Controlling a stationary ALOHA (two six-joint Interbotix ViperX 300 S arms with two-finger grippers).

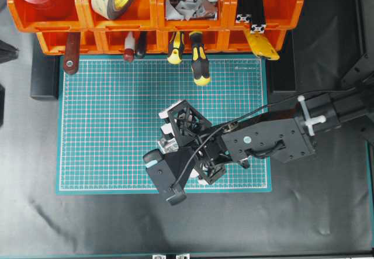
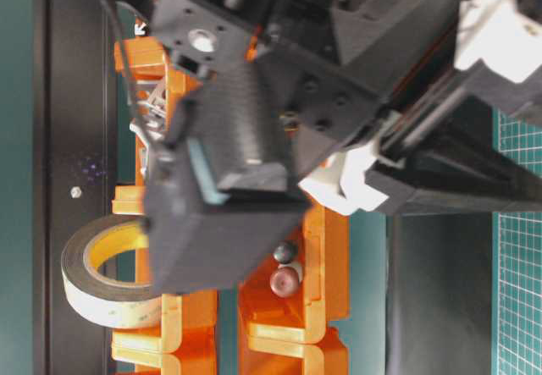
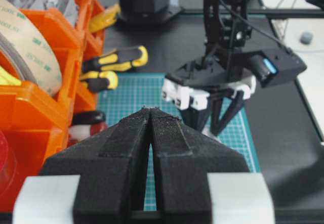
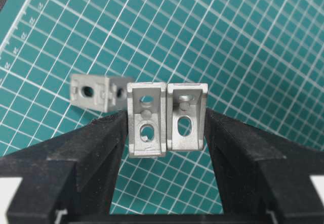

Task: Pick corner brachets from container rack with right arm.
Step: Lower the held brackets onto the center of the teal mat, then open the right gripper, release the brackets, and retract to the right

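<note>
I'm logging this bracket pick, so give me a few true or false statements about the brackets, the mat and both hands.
1. The right hand grips two corner brackets side by side. True.
2. A third bracket lies on the green mat. True.
3. The left hand is wide open. False: its jaws are shut.
4. The bracket bin is empty. False: brackets remain in it.
5. The right hand hangs over the orange rack. False: it is over the mat.
</note>
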